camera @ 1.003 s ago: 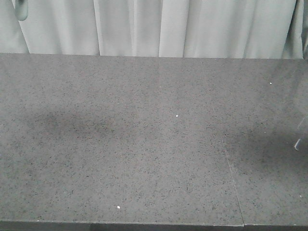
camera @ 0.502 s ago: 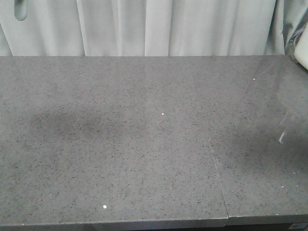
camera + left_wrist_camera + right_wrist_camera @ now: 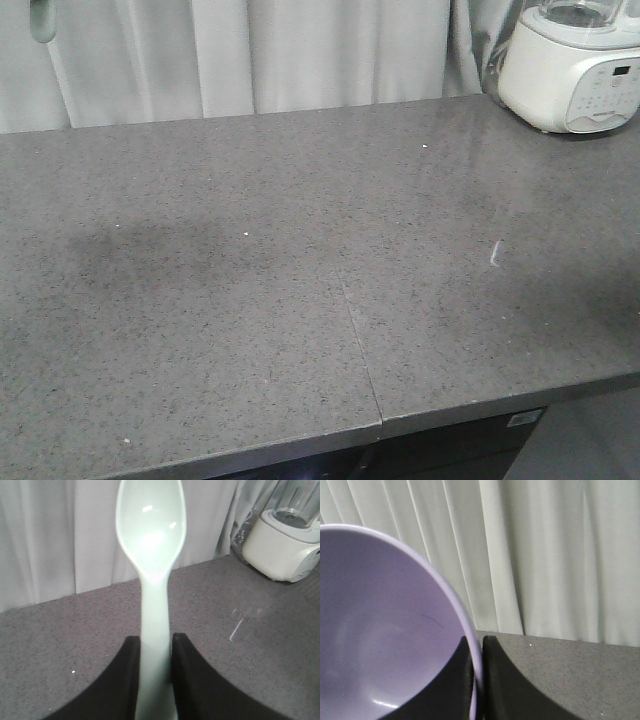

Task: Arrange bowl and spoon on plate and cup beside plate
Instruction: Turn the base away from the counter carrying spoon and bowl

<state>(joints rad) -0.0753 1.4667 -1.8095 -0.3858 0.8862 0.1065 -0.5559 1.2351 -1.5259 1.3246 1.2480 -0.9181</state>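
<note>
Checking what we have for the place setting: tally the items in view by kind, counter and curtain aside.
spoon: 1
bowl: 1
appliance: 1
Total: 3

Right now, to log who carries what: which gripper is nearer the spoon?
Left. The left gripper clamps the spoon by its handle; the right gripper pinches the lavender bowl by its rim, no spoon in its view.

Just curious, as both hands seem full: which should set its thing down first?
Probably the right hand: it pinches the bowl rim, and the bowl likely goes down before the spoon held by the left hand. No plate in view.
</note>
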